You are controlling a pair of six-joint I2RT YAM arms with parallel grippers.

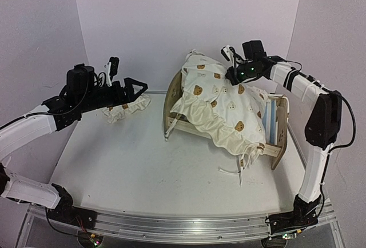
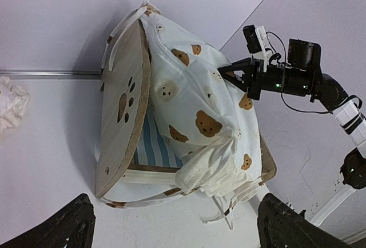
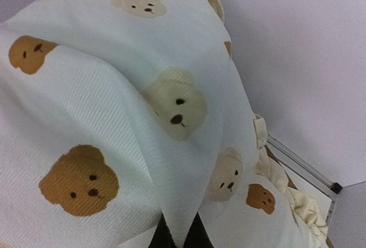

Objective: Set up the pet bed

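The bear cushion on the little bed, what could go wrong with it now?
1. The right pincer pinches only a thin fold of the cushion, so the cloth might slip out.
2. The cushion sags over the near rail of the pet bed, so it could slide off once released.
3. Its ties trail on the table and might snag.

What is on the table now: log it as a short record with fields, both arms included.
pet bed: right part of the table, striped base partly showing
cushion: heaped over the bed, not flat, ties hanging off the near side
pillow: far left of the table, off the bed
left gripper: open, hovers by the pillow, holds nothing
right gripper: shut on a fold of the cushion at its far end
task state: bedding not yet laid flat
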